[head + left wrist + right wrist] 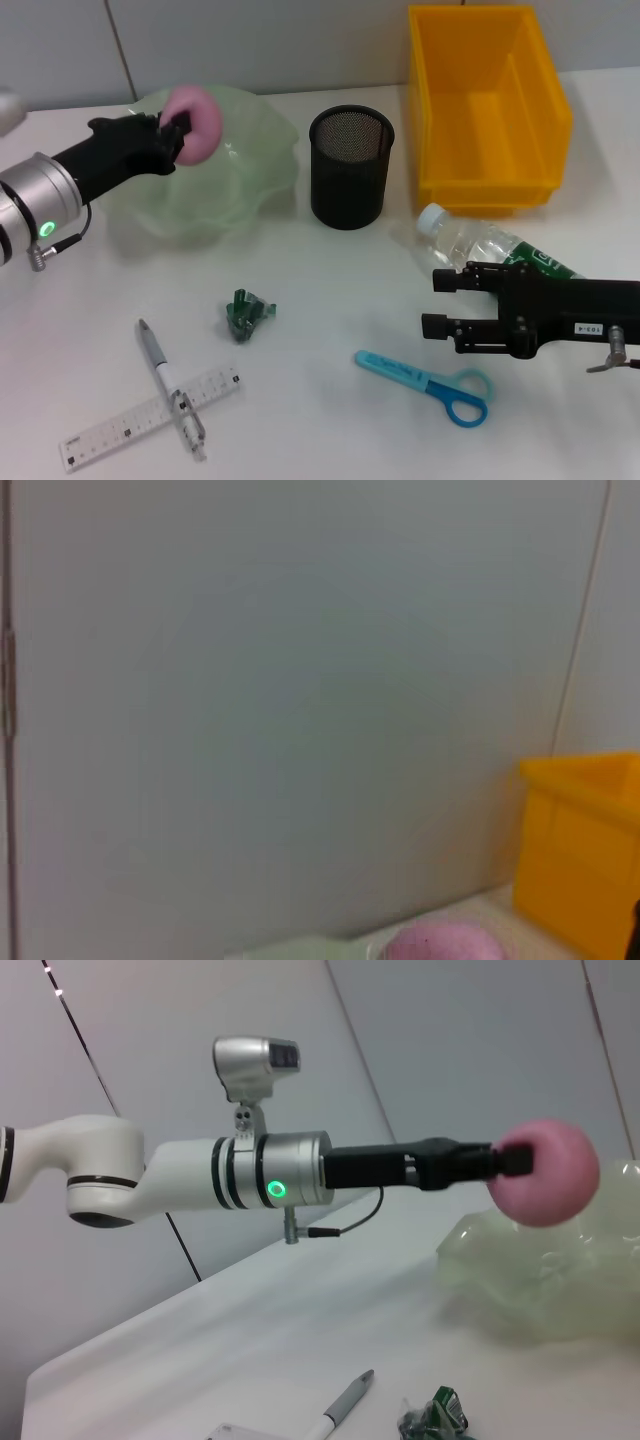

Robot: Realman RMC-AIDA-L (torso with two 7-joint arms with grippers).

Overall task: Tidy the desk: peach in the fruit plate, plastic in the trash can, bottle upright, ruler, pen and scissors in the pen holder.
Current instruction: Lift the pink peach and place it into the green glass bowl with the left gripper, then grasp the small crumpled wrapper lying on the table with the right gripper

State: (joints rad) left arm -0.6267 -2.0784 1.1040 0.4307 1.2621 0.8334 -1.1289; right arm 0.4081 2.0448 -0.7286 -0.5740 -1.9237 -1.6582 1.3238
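Observation:
My left gripper [183, 128] is shut on the pink peach [197, 122] and holds it over the pale green fruit plate [250, 180] at the back left; the peach [545, 1170] hangs clearly above the plate [540, 1280] in the right wrist view, and its top [445, 945] shows in the left wrist view. The green plastic scrap [246, 314] lies mid-table. A pen [170, 385] crosses a clear ruler [150, 417] at the front left. Blue scissors [430, 383] lie in front of my open right gripper [437, 302]. The bottle [490, 248] lies on its side. The black mesh pen holder [351, 165] stands at centre.
A yellow bin [487, 100] stands at the back right, behind the bottle. A grey wall runs along the far edge of the white table [320, 290].

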